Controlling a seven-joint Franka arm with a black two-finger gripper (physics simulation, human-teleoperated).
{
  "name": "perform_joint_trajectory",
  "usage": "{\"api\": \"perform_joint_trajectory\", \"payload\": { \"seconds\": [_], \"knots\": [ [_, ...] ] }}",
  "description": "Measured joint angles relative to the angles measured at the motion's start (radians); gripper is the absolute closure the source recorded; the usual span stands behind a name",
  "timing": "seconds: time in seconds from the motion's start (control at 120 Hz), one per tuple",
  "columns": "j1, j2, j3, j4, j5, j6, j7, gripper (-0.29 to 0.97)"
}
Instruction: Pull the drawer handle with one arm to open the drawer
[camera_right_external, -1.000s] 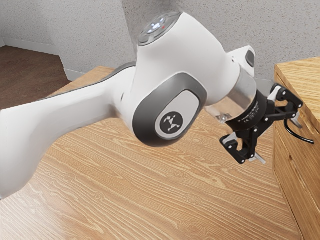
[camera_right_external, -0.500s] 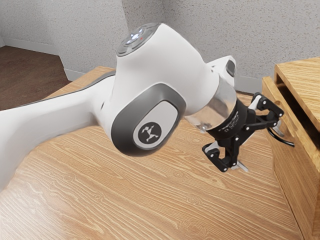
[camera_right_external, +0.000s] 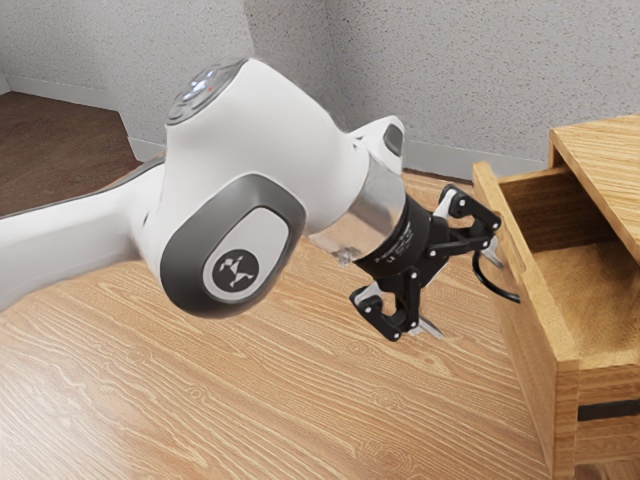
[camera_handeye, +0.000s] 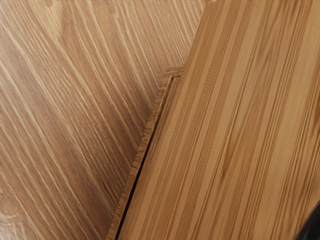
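The gripper (camera_right_external: 461, 291) was held open, fingers spread wide, with the drawer handle (camera_right_external: 496, 289) lying just beside its upper finger. The drawer (camera_right_external: 525, 270) was found well out of the cabinet (camera_right_external: 600, 150); any further pull would be directed toward the exterior view's left.

Bright, soft, even light throughout.
The white arm (camera_right_external: 250, 190) glows without hard glare, greying toward its underside; the bench (camera_right_external: 180, 400) carries a pale sheen at the exterior view's lower left; the drawer (camera_right_external: 540, 205) is dimmer inside, along its inner wall.
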Motion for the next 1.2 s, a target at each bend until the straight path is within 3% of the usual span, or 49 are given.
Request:
{"api": "perform_joint_trajectory", "payload": {
  "seconds": [1.2],
  "knots": [
    [0.016,-0.425,0.074,-0.402,0.005,0.046,0.004,0.0]
  ]
}}
